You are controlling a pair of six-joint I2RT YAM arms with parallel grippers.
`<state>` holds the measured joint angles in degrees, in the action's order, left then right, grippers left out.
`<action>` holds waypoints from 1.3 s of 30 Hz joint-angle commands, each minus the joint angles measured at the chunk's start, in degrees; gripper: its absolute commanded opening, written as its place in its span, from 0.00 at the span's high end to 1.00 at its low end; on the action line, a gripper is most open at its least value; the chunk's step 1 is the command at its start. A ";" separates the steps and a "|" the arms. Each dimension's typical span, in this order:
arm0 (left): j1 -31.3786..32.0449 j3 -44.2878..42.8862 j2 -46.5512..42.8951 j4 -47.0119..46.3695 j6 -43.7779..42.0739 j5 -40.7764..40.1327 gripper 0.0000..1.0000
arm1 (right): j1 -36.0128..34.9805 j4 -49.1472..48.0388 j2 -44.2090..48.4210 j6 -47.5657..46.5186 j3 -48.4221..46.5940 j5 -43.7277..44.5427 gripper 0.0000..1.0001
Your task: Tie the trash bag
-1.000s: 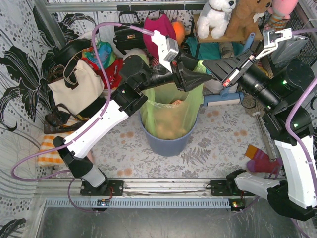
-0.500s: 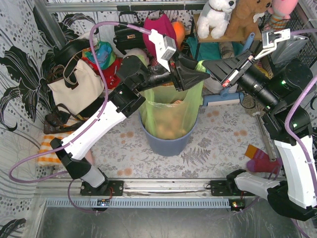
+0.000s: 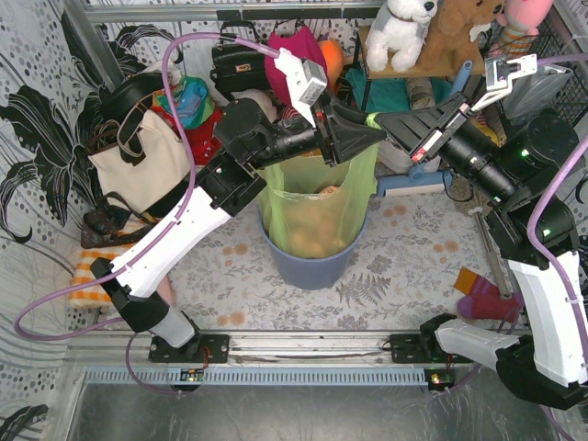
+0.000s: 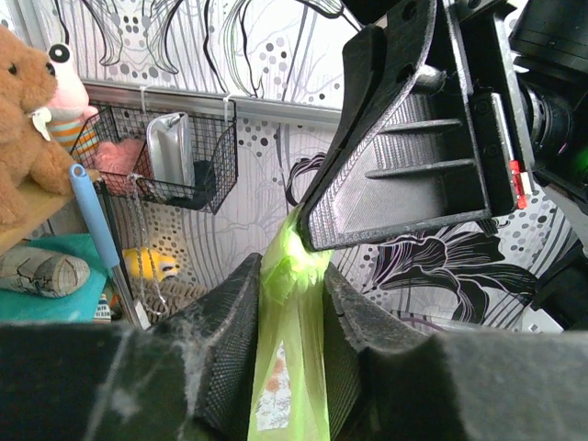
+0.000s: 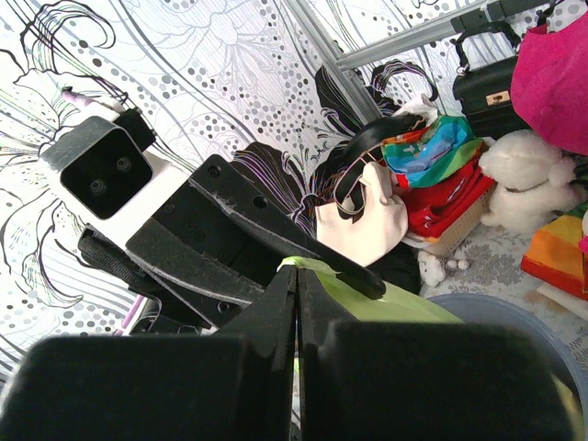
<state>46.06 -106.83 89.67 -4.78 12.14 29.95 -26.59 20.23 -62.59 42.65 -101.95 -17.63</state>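
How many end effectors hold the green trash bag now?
2. The left end effector pinches the trash bag top from the left; the right end effector clamps it opposite.

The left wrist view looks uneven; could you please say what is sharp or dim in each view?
Left wrist: the left gripper looms dark and soft, the trash bag glows bright green. Right wrist: the right gripper is a nearly black, featureless mass. Top external: evenly lit and crisp.
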 commanded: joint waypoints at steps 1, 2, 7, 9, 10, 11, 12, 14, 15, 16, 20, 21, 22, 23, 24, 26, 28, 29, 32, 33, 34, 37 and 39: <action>-0.28 -2.06 -1.82 0.46 0.34 -1.28 0.64 | -0.02 -2.24 0.83 0.24 -0.09 -1.01 1.00; -0.27 -2.11 -1.90 0.55 0.34 -1.24 0.66 | 0.02 -2.24 0.87 0.24 -0.05 -1.01 1.00; -0.27 -2.99 -1.86 0.90 0.60 -0.30 0.87 | 0.05 -2.39 1.13 0.11 -0.08 -0.79 1.00; -0.27 -3.20 -1.75 1.21 0.60 -0.16 0.96 | -0.02 -2.24 1.42 -0.30 -0.37 -0.46 0.99; -0.27 -3.21 -1.74 1.32 0.58 -0.08 0.98 | -0.04 -1.85 1.61 -0.48 -0.62 0.04 0.97; -0.27 -3.11 -1.85 1.39 0.60 0.04 0.98 | -0.04 -1.59 1.79 -0.76 -0.83 0.50 0.97; -0.27 -3.00 -1.84 1.51 0.53 0.18 0.98 | -0.02 -1.40 2.03 -1.04 -1.06 0.91 0.97; -0.21 -2.66 -2.10 1.46 0.51 0.35 0.98 | -0.02 -1.34 2.39 -1.31 -1.34 1.54 0.98; -0.20 -2.41 -2.31 1.33 0.51 0.35 0.98 | -0.02 -1.38 2.55 -1.42 -1.44 1.81 0.98; -0.19 -2.16 -2.43 1.28 0.51 0.51 0.98 | -0.04 -1.40 2.70 -1.60 -1.53 1.88 0.95; -0.18 -0.64 -3.43 0.14 0.64 1.27 0.89 | -0.04 -0.41 2.43 -1.87 -2.35 2.31 0.80; -0.18 -0.06 -3.71 -0.73 0.79 1.42 0.86 | -0.04 0.02 2.18 -1.87 -2.63 2.41 0.78; -0.18 0.47 -4.04 -1.24 0.96 1.42 0.83 | -0.01 0.41 1.84 -1.87 -2.90 2.30 0.77; -0.18 0.74 -4.28 -1.63 1.10 1.35 0.83 | 0.02 0.81 1.46 -1.77 -3.03 2.10 0.75; -0.18 0.90 -4.35 -1.67 1.13 1.26 0.82 | -0.02 1.04 1.07 -1.56 -3.23 1.74 0.74; -0.23 0.68 -4.40 -1.52 1.29 1.23 0.82 | -0.02 0.93 0.46 -1.05 -3.24 0.90 0.73; -0.19 0.44 -4.16 -1.31 1.35 1.22 0.82 | 0.01 0.39 0.15 -0.31 -3.18 -0.18 0.76; -0.18 0.33 -4.10 -1.29 1.39 1.23 0.82 | 0.01 0.11 0.06 -0.08 -3.17 -0.67 0.76; -0.18 -0.06 -3.59 -1.09 1.48 1.23 0.83 | 0.02 -0.32 -0.21 0.82 -3.06 -1.99 0.74; -0.18 -0.05 -3.43 -0.97 1.48 1.23 0.83 | 0.04 -0.41 -0.40 0.92 -3.13 -2.44 0.73; -0.18 -0.05 -3.36 -1.01 1.42 1.29 0.83 | -0.02 -0.43 -0.55 1.08 -3.14 -2.85 0.73; -0.18 -0.26 -3.20 -1.28 1.65 1.34 0.83 | 0.04 -0.89 -0.76 1.51 -3.02 -3.31 0.74; -0.18 -0.46 -3.13 -1.32 1.72 1.42 0.83 | -0.01 -1.07 -0.98 1.76 -3.03 -3.66 0.74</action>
<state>46.06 -106.28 86.61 -2.98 13.28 30.89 -26.59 21.02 -63.64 42.98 -103.94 -19.31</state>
